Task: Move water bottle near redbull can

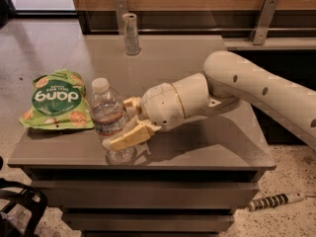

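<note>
Near the front left edge of the table (197,58), your water bottle (104,113) is standing upright with its white cap on, its base sitting close to the lip. You are looking at the gripper (118,125) reaching in on it from the right. One cream finger (129,137) is crossing in front of the bottle's lower body and touching it. The other is passing round the far side, mostly hidden, so the claw is pinching the bottle between them. Just to the bottle's left, a green snack bag (55,98) is lying flat; you cannot tell whether its edge is touching the bottle. The redbull can (131,33) is standing upright at the table's back edge, well apart from the bottle. The robot's arm (256,90) is stretching in from the right over the tabletop. Down on the speckled floor at the right, a striped cable (274,201) is lying.
</note>
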Robot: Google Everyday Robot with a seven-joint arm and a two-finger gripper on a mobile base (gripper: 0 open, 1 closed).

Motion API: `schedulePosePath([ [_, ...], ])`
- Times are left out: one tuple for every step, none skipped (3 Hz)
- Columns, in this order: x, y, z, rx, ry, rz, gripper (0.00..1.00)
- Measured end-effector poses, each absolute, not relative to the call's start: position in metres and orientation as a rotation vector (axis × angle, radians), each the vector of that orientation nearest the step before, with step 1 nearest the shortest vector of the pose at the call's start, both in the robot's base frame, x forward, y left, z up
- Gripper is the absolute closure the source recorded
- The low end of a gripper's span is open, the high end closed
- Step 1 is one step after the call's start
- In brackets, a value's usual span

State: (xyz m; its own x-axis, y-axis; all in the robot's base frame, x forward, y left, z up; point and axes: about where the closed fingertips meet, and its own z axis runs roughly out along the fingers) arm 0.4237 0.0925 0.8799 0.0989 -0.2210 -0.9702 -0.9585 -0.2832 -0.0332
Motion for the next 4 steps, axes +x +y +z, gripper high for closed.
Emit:
schedulePosePath([
  [0.437, 0.074, 0.896, -1.613, 1.21, 1.214, 1.0],
  [0.477, 0.051, 0.924, -1.582, 1.209, 1.172, 1.0],
  [0.527, 0.03, 0.955, -1.516, 1.201, 1.108, 1.0],
  [0.576, 0.007, 0.988, -1.43, 1.254, 0.99, 1.0],
])
